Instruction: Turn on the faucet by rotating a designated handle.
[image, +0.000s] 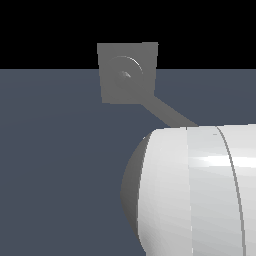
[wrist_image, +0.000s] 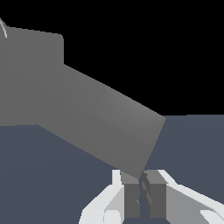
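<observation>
Grey handle end sits just above gripper, fingers nearly together w/ nothing clamped, faucet plate beyond.

Handle just above pincer — near-closed

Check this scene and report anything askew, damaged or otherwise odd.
Nothing looks damaged or spilled. The faucet plate stands intact, and its handle slants down toward the exterior view's right until the robot arm hides its end. In the wrist view the gripper sits by the handle's end with its fingers nearly together, gripping nothing visible.
</observation>
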